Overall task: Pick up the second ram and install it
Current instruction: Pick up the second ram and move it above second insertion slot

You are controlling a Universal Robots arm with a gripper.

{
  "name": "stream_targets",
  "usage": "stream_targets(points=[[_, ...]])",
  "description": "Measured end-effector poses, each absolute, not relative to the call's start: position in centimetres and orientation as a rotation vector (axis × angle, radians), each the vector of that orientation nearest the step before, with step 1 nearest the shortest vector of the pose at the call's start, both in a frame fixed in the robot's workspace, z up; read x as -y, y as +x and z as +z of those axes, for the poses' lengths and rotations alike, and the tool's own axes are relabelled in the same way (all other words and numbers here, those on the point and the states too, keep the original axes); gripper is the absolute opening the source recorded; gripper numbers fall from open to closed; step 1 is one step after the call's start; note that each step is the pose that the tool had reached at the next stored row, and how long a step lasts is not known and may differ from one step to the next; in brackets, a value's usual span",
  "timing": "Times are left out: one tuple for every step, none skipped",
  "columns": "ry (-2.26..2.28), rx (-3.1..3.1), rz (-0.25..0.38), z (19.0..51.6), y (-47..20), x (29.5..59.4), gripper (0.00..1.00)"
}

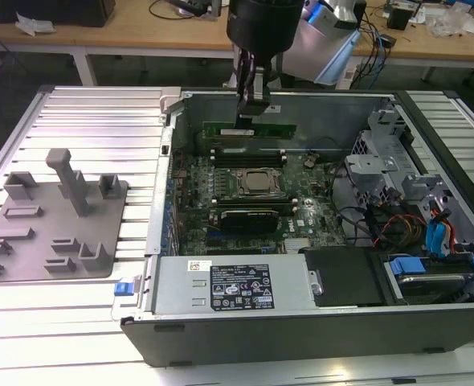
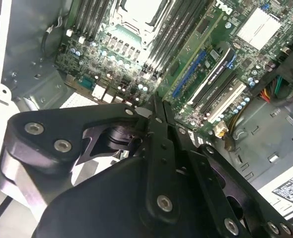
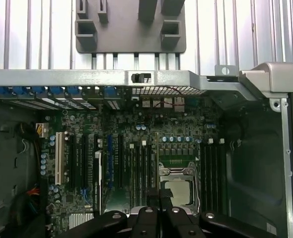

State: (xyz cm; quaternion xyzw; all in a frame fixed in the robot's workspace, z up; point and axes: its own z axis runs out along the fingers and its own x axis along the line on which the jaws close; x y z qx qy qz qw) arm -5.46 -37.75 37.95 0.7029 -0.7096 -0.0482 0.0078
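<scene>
— Where's the stick?
— Inside the open case (image 1: 301, 326), over the motherboard's (image 1: 309, 213) far slots. The second ram (image 1: 273, 129) stands on edge, level.
— Held?
— I think the end effector (image 1: 249, 117) pinches its top edge, though that's partly hidden. It's light, stiff and fragile; I'd grip the edges mid-length, off the chips.

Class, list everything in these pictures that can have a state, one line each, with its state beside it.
ram: standing on edge, clamped in the gripper, over the far side of the board; not seated.
gripper: shut on the ram.
case: open, side panel off.
CPU socket: uncovered, chip showing.
holder: flat on the table, beside the case.
</scene>
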Motion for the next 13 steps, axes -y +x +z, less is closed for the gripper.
stream_targets(points=[[2.198, 2.218, -0.151, 37.9, -5.5, 37.7, 0.09], [2.198, 2.218, -0.151, 37.8, -5.5, 37.7, 0.09], [2.198, 2.219, -0.151, 37.6, -5.5, 37.7, 0.09], [2.198, 2.219, -0.150, 37.4, -5.5, 37.6, 0.09], [2.199, 2.219, -0.149, 37.0, -5.5, 37.6, 0.09], [2.199, 2.219, -0.149, 36.6, -5.5, 37.6, 0.09], [2.199, 2.219, -0.149, 36.3, -5.4, 37.6, 0.09], [2.199, 2.219, -0.149, 36.2, -5.3, 37.6, 0.09], [2.199, 2.219, -0.149, 36.1, -5.2, 37.6, 0.09], [2.199, 2.219, -0.149, 36.1, -5.1, 37.6, 0.09], [2.199, 2.219, -0.149, 35.9, -4.8, 37.6, 0.09], [2.199, 2.219, -0.149, 35.8, -4.7, 37.6, 0.09], [2.199, 2.219, -0.149, 35.6, -4.6, 37.6, 0.09]])
